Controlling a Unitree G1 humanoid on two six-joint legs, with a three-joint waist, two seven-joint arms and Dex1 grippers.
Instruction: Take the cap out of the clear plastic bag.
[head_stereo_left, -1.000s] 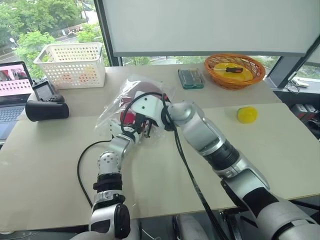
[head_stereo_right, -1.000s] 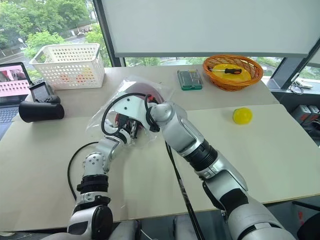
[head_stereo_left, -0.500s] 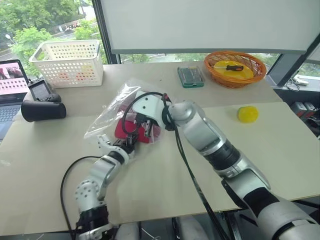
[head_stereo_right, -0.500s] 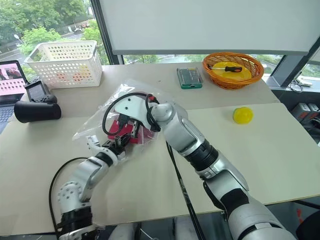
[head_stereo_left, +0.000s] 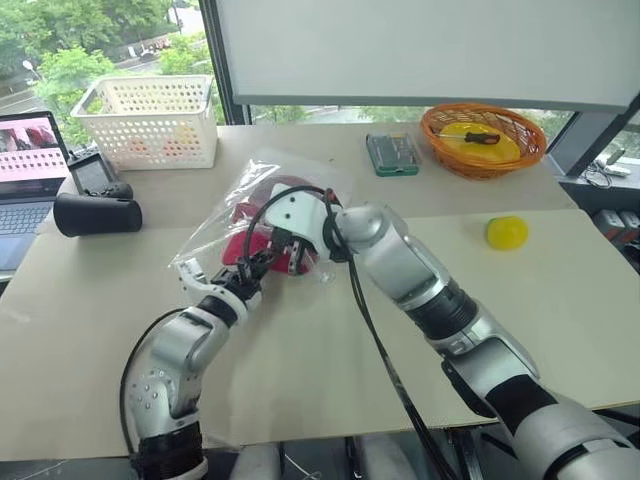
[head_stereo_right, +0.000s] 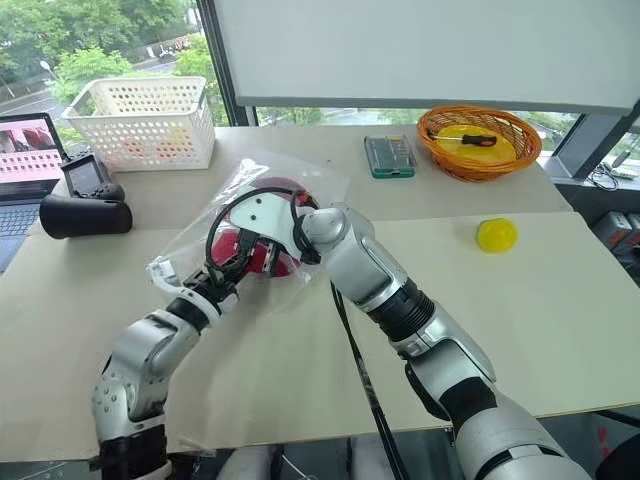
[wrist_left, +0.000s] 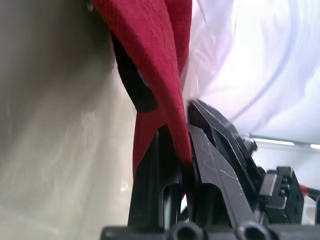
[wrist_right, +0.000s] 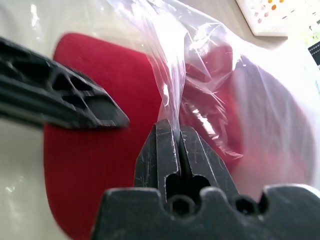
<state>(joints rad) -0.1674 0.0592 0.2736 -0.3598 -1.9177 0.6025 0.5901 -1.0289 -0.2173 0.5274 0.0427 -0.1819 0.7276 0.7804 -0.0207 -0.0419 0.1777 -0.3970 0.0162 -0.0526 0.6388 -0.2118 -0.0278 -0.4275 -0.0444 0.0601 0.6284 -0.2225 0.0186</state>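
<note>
Cap (head_stereo_left: 262, 246) sits half inside the bag (head_stereo_right: 215, 215), mid-table toward the far edge. Left gripper (wrist_left: 186, 150) is clamped on the brim; right gripper (wrist_right: 172, 131) pinches bag film. Cap looks light, soft, brim stiffer: grip the brim. Bag looks slippery and crinkly.

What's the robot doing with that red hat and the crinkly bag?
It is getting the cap out of the clear plastic bag on the table. The right gripper pinches the bag's plastic, and the left gripper is shut on the cap's edge. Part of the cap is still under plastic.
</note>
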